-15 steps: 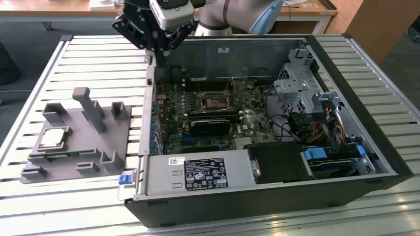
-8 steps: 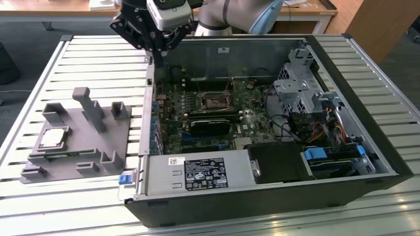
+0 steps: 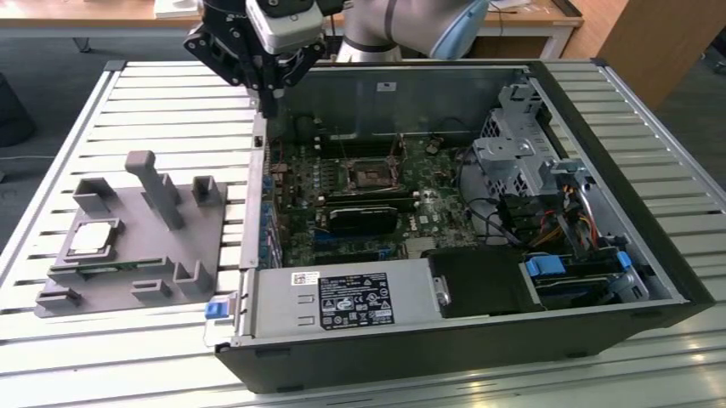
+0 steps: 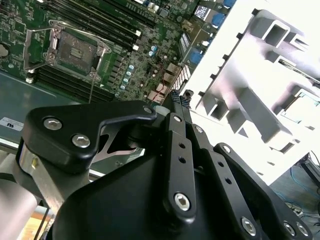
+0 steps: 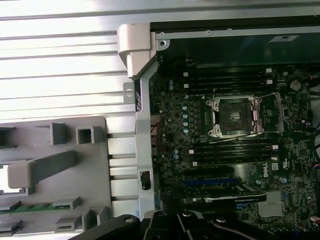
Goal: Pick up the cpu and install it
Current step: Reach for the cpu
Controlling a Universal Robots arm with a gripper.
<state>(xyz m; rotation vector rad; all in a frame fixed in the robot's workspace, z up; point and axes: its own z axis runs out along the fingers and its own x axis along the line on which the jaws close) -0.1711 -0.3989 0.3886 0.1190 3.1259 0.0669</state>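
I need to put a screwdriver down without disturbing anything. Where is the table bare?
Bare table slats lie between the grey fixture and the far edge, and also in front of the fixture, at the exterior view's left. Crowded: the fixture, which holds the cpu, and the open computer case.

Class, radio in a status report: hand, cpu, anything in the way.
Hand shut, empty, above case edge. Cpu lying on grey fixture, untouched. Fixture's tall post stands beside cpu.
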